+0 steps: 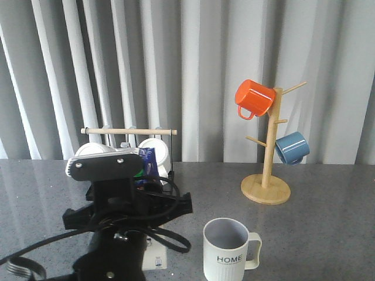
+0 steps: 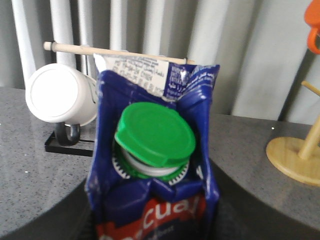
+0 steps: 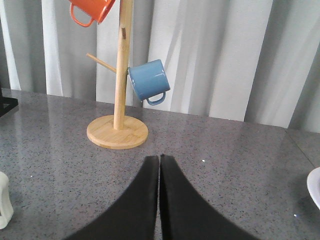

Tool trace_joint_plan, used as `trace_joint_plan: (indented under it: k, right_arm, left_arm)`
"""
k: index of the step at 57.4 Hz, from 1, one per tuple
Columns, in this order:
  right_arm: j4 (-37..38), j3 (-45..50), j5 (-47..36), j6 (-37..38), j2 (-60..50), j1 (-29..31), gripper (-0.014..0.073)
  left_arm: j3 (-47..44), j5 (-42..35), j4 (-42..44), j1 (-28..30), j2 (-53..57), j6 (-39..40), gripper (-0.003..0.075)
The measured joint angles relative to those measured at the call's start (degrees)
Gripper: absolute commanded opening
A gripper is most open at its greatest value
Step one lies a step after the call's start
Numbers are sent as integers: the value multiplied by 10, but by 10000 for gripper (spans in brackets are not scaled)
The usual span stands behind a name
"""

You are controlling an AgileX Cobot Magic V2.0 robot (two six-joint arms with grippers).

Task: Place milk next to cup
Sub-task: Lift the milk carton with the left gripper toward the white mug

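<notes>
Blue milk (image 2: pixel 152 150) carton sits between the left gripper's (image 2: pixel 155 235) jaws.

We observed the grey speckled table (image 1: pixel 328 234) before a grey-white curtain (image 1: pixel 199 58). The left arm (image 1: pixel 111 199) occupied the lower left, its cabling looped over the table. Just behind the arm's wrist housing, a small part of the milk (image 1: pixel 147 162) was visible, blue with a touch of green; we could not tell from here how the left gripper stood. The cup (image 1: pixel 228 250) sat upright near the front edge, handle to the right, "HOME" lettering facing us, apart from the arm. Two white mugs (image 1: pixel 157 151) hung on a black rack with a wooden bar (image 1: pixel 129 131). To the right stood a wooden mug tree (image 1: pixel 266 187) carrying an orange mug (image 1: pixel 254 98) and a blue mug (image 1: pixel 292 147).
</notes>
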State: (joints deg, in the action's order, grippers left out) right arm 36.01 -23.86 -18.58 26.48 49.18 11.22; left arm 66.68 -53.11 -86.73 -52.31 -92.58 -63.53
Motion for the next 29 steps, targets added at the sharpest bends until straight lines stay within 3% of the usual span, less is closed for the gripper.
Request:
trace_joint_plan:
  k: [29]
  right_arm:
    - [0,0,0,0,0,0,-6]
  left_arm:
    - [8,-2,25,-24,-78,55,81]
